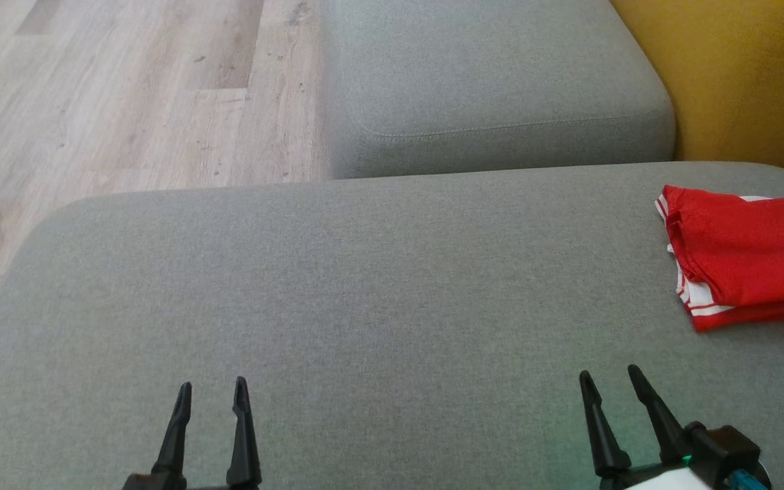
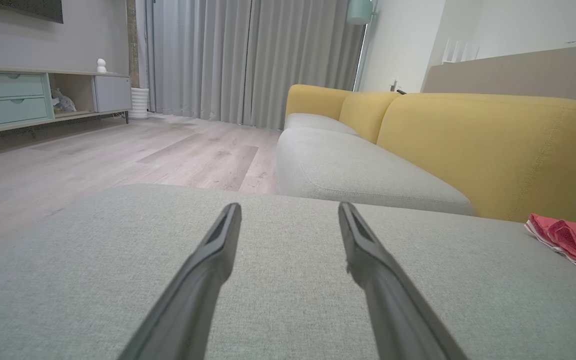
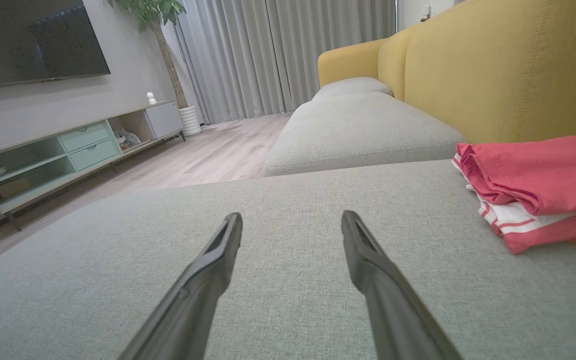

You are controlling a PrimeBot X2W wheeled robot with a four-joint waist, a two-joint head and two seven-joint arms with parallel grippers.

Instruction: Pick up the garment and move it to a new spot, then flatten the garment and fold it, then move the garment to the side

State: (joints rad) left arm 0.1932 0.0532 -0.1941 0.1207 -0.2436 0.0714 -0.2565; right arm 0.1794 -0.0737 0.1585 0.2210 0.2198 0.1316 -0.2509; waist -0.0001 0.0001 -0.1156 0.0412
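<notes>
Right gripper (image 1: 607, 371), garment (image 1: 746, 258) at cushion (image 1: 365, 286) edge

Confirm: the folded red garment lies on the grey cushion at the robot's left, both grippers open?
Wrong side: the head view shows the red garment at the robot's right. The rest holds: folded, on the grey cushion, left gripper and right gripper open.

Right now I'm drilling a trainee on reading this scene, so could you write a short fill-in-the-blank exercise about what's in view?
1. The garment lying on the grey cushion is mainly ____ in colour.
2. The tool nearer to it is the robot's ____ one.
3. The left tool and the right tool both stand ____ and hold nothing.
4. The sofa back behind the cushion is ____.

Missing words: red; right; open; yellow.
</notes>
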